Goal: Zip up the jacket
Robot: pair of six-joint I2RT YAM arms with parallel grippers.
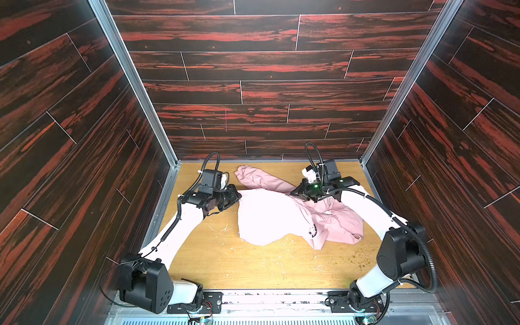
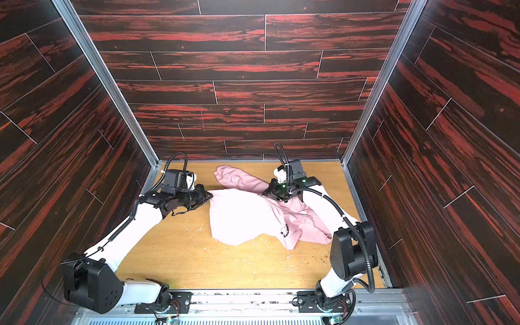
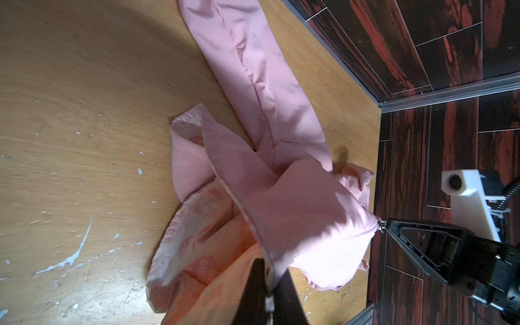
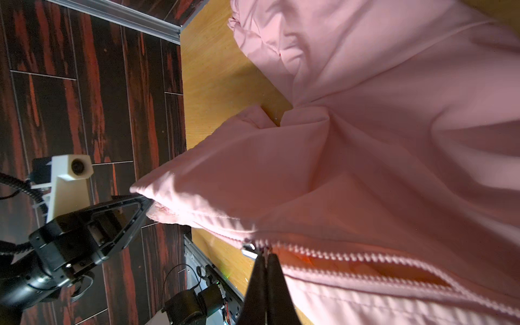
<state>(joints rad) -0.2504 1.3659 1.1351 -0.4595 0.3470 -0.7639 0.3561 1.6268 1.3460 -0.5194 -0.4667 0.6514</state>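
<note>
Left fingers [image 3: 260,281] are clamping the jacket [image 1: 267,216] by its hem [image 3: 272,274]; right fingers [image 4: 263,270] are pinching its zipper pull [image 4: 249,251]. Beyond them, the teeth [image 4: 365,257] are gaping open; most zipping seems left.

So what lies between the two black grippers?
Only the small light pink fabric jacket: it spans from the left gripper to the right gripper, seen in both top views.
</note>
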